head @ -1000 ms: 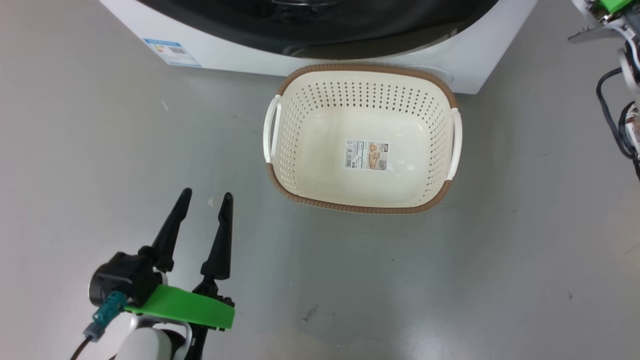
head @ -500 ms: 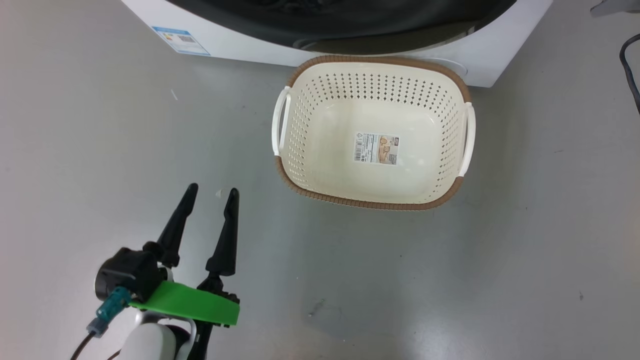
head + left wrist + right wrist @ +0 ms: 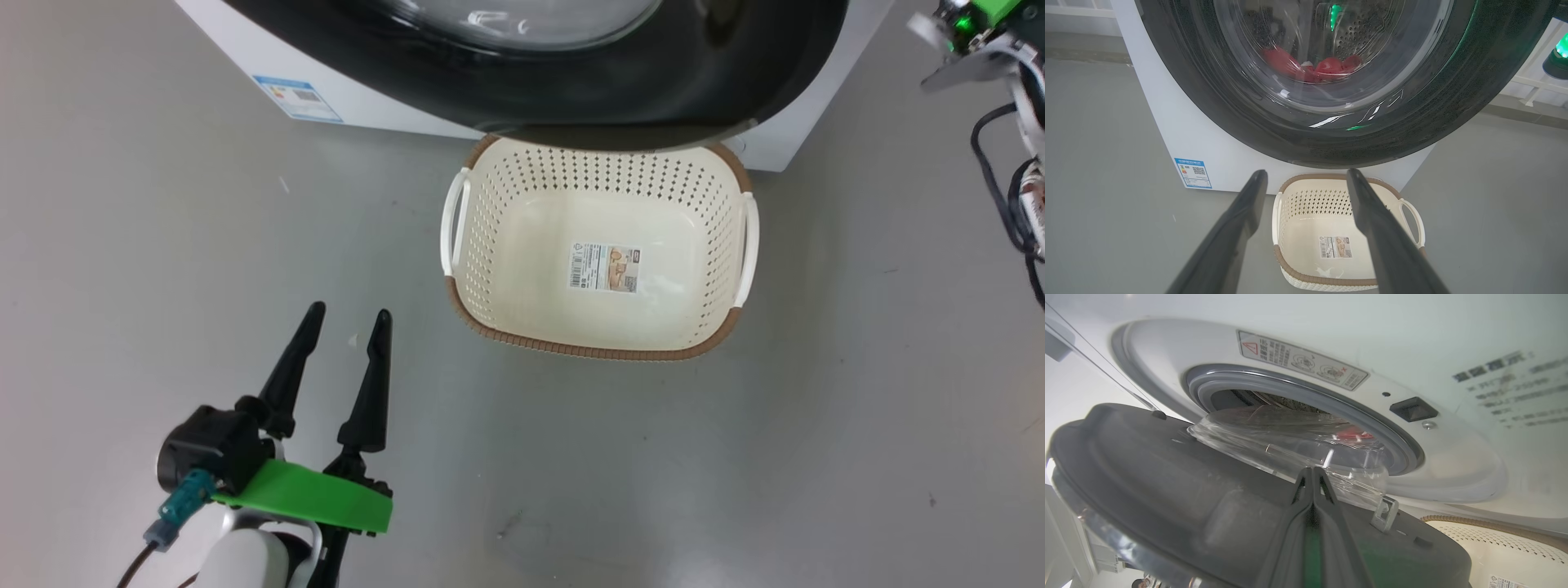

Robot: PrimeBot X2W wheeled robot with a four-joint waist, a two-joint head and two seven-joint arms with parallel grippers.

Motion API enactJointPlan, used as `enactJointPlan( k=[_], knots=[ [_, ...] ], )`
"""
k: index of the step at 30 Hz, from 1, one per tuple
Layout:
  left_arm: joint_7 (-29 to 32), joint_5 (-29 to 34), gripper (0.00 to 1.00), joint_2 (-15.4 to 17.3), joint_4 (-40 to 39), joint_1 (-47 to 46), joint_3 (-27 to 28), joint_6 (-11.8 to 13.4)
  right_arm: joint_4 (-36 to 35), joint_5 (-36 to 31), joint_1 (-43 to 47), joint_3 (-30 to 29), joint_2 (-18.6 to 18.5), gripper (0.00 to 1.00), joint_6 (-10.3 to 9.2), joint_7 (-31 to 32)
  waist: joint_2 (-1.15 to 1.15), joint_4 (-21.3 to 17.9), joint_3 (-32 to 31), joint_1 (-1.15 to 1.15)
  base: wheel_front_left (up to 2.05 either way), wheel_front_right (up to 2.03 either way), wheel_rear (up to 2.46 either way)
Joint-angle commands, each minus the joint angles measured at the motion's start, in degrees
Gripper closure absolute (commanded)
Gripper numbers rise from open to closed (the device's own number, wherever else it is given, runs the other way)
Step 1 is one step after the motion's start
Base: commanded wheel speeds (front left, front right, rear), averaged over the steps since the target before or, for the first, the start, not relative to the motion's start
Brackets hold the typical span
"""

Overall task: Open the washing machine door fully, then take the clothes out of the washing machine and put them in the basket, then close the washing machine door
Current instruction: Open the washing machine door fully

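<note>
Two end effectors stand in opposite states. The left end effector (image 3: 349, 314) hangs over the smooth grey floor (image 3: 735, 457) with its long dark fingers (image 3: 287, 376) spread wide and nothing between them. It is well to the left of the small cream-white perforated plastic basket (image 3: 571, 349) with a brown woven rim, and apart from it. The right end effector (image 3: 1312, 471) has its two fingers pressed flat together and grips nothing. They lie along the grey inner face of the large round washing machine door (image 3: 1147, 465), with their tips at the foot of its bulging clear glass centre. Whether they press on the door cannot be told.

That glossy black-rimmed door stands ajar, its glass bowl drawn out of the grey-blue rubber gasket (image 3: 1294, 381) of the large white front-loading washing machine (image 3: 1412, 343). The soft bright red clothes (image 3: 1327, 67) lie low in the steel drum, seen through the glass. The basket sits on the floor just before the machine, its far rim under the door's lower edge, with the paper label (image 3: 605, 268) on its bottom in plain sight. A small blue label (image 3: 297, 96) marks the machine's front, low on its left.
</note>
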Motion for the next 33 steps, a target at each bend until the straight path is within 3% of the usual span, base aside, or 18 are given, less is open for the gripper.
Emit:
enactJointPlan(
  k=[1,33],
  knots=[
    [-0.5,0.0,0.00,1.1,-1.0,0.5,1.7,-0.3,-2.5,0.6,2.1,1.1,2.4,1.00,0.45,0.8,0.00,-0.4,-0.7,0.00,0.00,0.00,0.00],
    [-0.5,1.5,0.00,1.1,-1.5,4.9,2.5,-0.3,-13.4,4.1,18.6,6.2,6.9,1.00,0.45,9.0,0.00,-1.5,-8.2,0.00,0.00,0.00,0.00]
  ],
)
